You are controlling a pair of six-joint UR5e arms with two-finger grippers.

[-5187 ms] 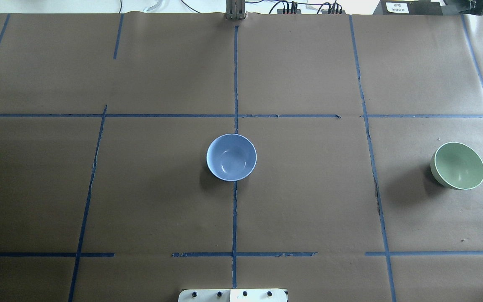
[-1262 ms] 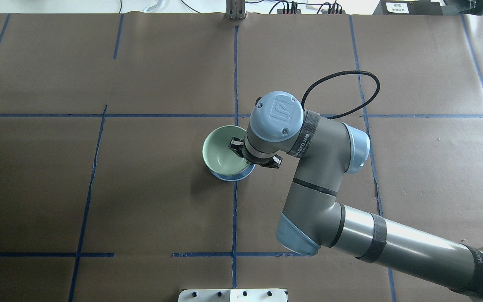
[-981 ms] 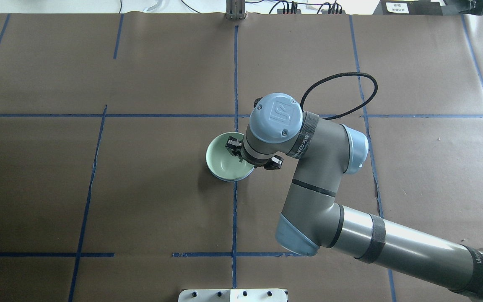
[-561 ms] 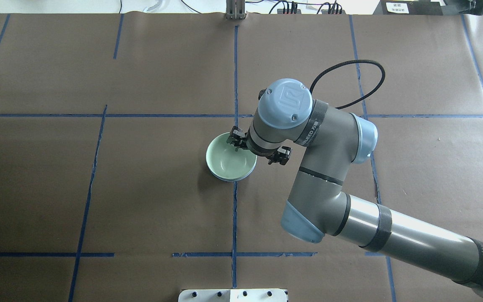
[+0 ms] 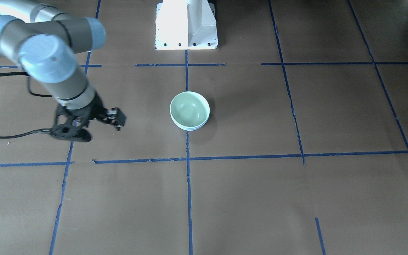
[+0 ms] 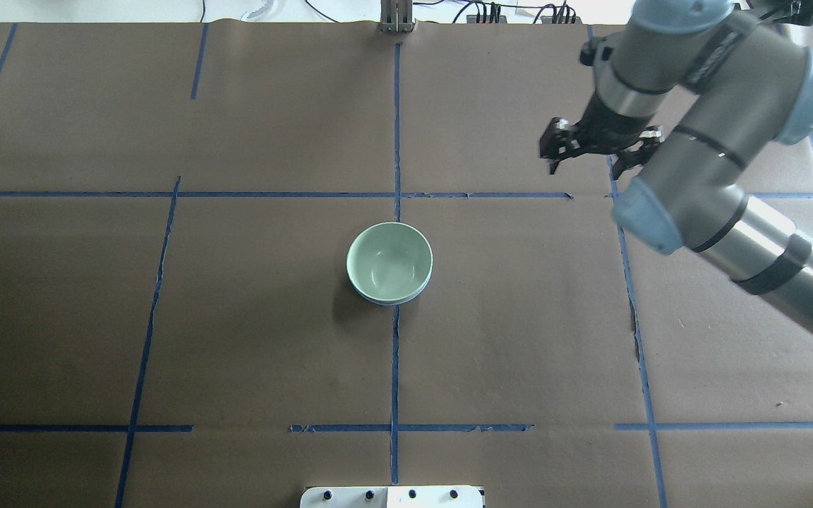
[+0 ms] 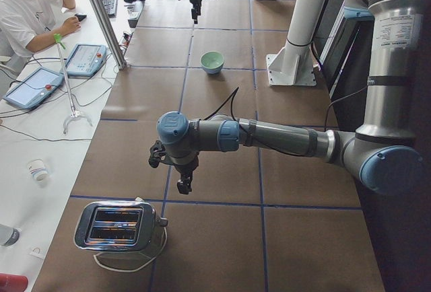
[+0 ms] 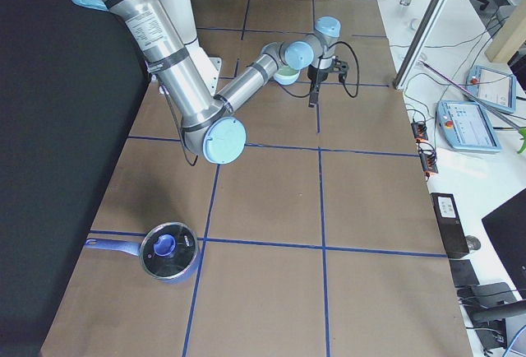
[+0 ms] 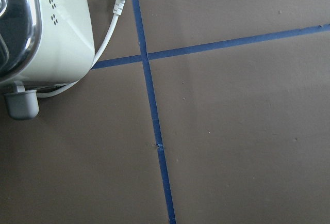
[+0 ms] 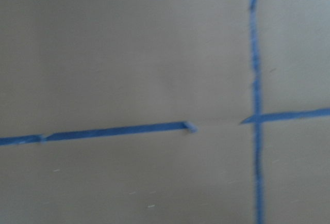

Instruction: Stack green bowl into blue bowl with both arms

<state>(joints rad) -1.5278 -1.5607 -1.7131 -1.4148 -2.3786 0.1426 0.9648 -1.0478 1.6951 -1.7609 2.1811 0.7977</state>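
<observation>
The green bowl [image 6: 389, 257] sits nested upright inside the blue bowl [image 6: 385, 302] at the table's centre. Only a thin blue sliver shows under its rim, and the stack also shows in the front view [image 5: 190, 110]. My right gripper [image 6: 590, 159] is open and empty, raised above the table far to the right of and beyond the stack. It shows at the left of the front view [image 5: 96, 126]. My left gripper [image 7: 182, 177] shows only in the exterior left view, hanging above the table near a toaster. It is open.
A chrome toaster [image 7: 121, 228] with a white cord stands at the table's left end, close under my left wrist [image 9: 36, 33]. A lidded blue pot [image 8: 168, 250] sits at the right end. The white pedestal base [image 5: 186, 24] is at the robot's side. An operator [image 7: 27, 9] sits beyond the table.
My right gripper lowered the green bowl into the blue bowl, let go of it, then rose and swung away to the far right. The stack has stayed still.
</observation>
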